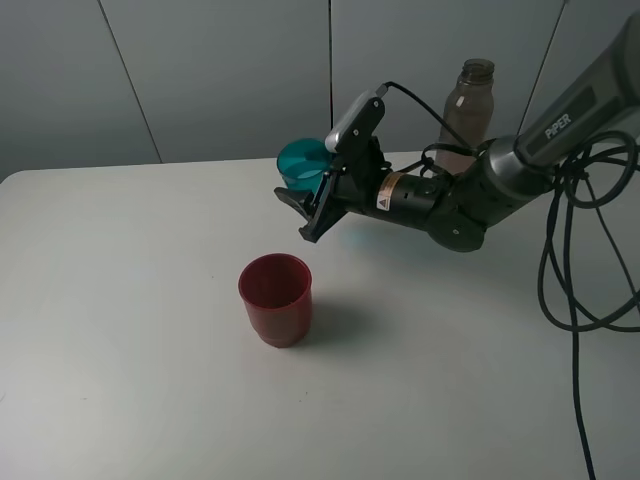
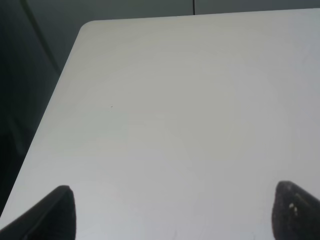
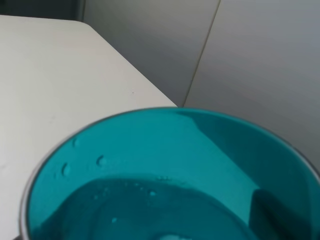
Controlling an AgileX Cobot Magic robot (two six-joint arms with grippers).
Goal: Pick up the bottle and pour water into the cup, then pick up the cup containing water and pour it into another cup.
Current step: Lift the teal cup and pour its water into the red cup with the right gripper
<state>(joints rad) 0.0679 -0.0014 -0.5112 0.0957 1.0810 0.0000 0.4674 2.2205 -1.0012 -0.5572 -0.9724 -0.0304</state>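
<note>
Teal cup (image 1: 300,162) — aloft between the right jaws, apart from red cup (image 1: 276,298)

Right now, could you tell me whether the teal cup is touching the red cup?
Apart. The exterior high view shows the teal cup held up in the right gripper, with bare table visible between it and the red cup.

On the white counter (image 1: 120,330) stands the squat dark-red opaque plastic cup (image 1: 276,298). Behind it, slightly right, the right pincer (image 1: 312,205) holds aloft the small teal translucent plastic tumbler (image 1: 302,163). Farther right, at the back, stands the tall smoky translucent plastic bottle (image 1: 468,110).
</note>
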